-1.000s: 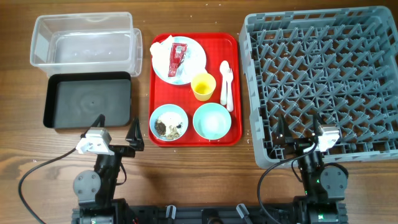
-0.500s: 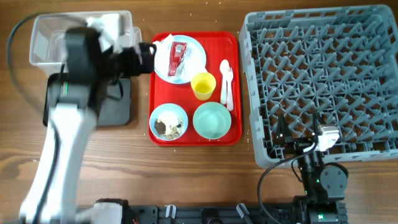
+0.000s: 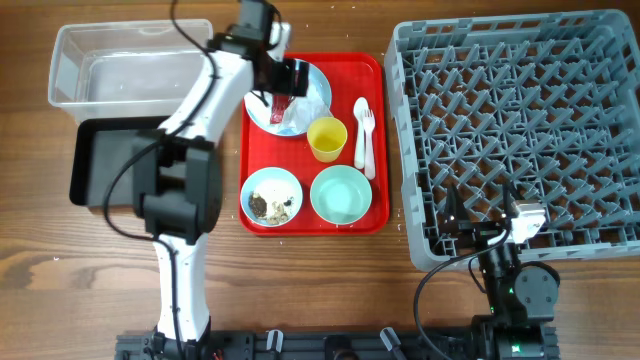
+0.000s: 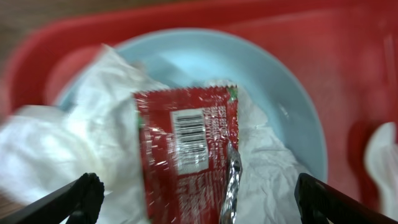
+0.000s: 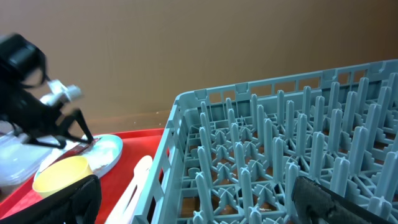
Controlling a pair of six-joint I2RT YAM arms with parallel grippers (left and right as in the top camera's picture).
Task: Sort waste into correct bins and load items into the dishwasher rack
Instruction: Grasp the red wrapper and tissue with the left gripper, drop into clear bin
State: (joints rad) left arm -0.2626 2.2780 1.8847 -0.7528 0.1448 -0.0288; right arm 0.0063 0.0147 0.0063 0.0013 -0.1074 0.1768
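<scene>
My left gripper [image 3: 286, 88] is open, low over the pale blue plate [image 3: 318, 86] at the back of the red tray. In the left wrist view its fingertips [image 4: 86, 193] straddle the red sauce packet [image 4: 186, 149], which lies on crumpled white napkins [image 4: 81, 143] on the plate [image 4: 280, 99]. My right gripper [image 3: 482, 212] is open and empty at the grey dishwasher rack's [image 3: 520, 120] front edge; the rack also shows in the right wrist view [image 5: 280, 143]. The clear tub [image 3: 130, 65] and black tray [image 3: 100, 165] stand at the left.
On the red tray [image 3: 378, 222] are a yellow cup [image 3: 327, 138], a bowl with food scraps [image 3: 271, 195], an empty light blue bowl [image 3: 342, 193], and a white fork and spoon [image 3: 364, 135]. My left arm stretches over the black tray.
My left arm has swung from the table's front, past the bins, to the plate, and its open gripper now hangs over the sauce packet. The right arm has not moved.
</scene>
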